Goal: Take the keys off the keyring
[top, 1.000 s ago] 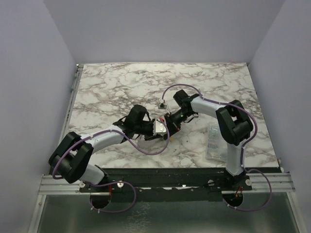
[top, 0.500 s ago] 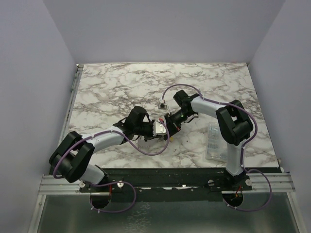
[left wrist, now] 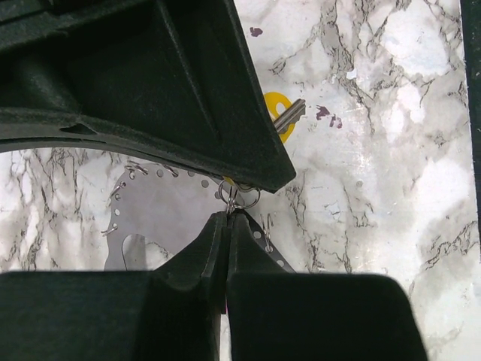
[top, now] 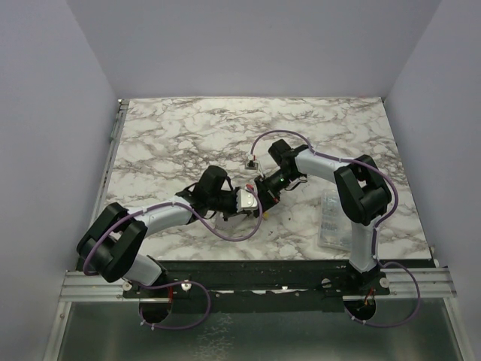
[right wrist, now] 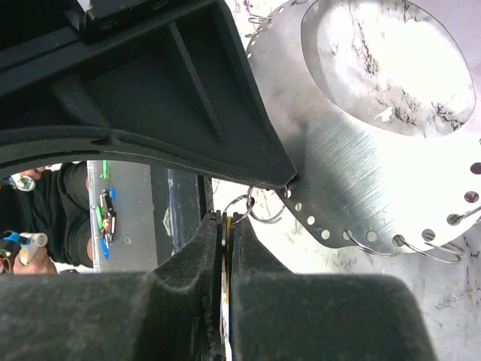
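The left end effector (left wrist: 226,219) is closed, its fingertips pressed together right at a small split ring (left wrist: 233,199); whether the wire itself is pinched cannot be told. Tip to tip against it, the right end effector (right wrist: 225,222) is also closed. A thin yellow edge shows between its fingers, judged to be the key (left wrist: 288,115), held by its head. In the left wrist view the key's yellow head and silver blade are seen past the right finger, up and to the right of the left fingertips. The blade's long axis points away from the keyring (left wrist: 150,218). The keyring, a flat grey hoop with holes along its rim, is seen low over the marble desk (left wrist: 391,150), just beside both sets of tips, with the split ring at its edge. The key is judged not yet freed. It is held by the right arm, so the coming move likely turns on drawing it along the split ring's wire, away from the left tips.
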`<state>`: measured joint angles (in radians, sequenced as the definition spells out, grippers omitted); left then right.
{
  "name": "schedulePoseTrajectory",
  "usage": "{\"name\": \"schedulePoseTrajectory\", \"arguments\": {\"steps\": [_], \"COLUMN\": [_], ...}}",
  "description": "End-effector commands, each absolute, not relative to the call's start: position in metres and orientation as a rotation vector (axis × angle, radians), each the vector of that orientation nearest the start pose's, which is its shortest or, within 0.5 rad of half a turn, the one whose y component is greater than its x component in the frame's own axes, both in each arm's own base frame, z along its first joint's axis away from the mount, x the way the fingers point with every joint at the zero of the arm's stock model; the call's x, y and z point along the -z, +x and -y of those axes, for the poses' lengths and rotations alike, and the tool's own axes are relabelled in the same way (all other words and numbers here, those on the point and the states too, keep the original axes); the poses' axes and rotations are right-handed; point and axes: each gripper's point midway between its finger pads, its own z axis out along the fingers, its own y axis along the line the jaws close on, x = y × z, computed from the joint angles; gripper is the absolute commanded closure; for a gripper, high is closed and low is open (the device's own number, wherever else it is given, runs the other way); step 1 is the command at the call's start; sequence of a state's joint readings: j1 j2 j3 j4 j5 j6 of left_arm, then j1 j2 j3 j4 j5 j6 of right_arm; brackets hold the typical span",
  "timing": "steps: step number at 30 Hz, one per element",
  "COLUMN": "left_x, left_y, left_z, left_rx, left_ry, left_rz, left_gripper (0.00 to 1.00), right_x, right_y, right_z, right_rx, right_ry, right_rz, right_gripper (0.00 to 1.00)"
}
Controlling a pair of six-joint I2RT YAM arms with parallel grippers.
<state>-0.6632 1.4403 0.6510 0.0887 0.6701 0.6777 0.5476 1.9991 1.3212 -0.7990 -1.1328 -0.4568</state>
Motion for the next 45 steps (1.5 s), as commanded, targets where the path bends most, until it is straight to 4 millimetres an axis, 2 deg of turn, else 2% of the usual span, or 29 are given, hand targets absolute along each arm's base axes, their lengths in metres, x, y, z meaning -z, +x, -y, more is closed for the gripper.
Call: {"name": "schedulePoseTrajectory", "arguments": {"steps": [1, 8, 17, 29, 36, 45], "left_x": [-0.078, -0.095, -0.105, -0.105, -0.092, -0.081], "left_y": [0.222, 0.231, 0.244, 0.263, 0.272, 0.261], "left_z": [0.285, 0.284, 0.282, 0.281, 0.278, 0.286], "left_rx": [0.773, 0.809, 0.809, 0.778, 0.731, 0.712], "left_ry": [1.58, 1.458, 1.341, 1.197, 1.175, 1.284], "left_rz": [-1.49, -1.543, -1.582, -1.702, -1.777, -1.758], "left_gripper": [1.0, 1.0, 1.0, 1.0, 1.0, 1.0], "right_x": [-0.081, -0.057, -0.048, -0.068, -0.081, -0.085], "right_y": [0.21, 0.222, 0.235, 0.232, 0.23, 0.232], "right_z": [-0.306, -0.302, -0.297, -0.297, -0.298, -0.302], "right_rx": [-1.692, -1.556, -1.505, -1.536, -1.533, -1.544], "right_ry": [-1.322, -1.276, -1.193, -1.234, -1.271, -1.276], "right_rz": [-2.255, -2.357, -2.403, -2.302, -2.242, -2.227], "right_gripper": [0.99, 0.99, 0.99, 0.99, 0.99, 0.99]}}
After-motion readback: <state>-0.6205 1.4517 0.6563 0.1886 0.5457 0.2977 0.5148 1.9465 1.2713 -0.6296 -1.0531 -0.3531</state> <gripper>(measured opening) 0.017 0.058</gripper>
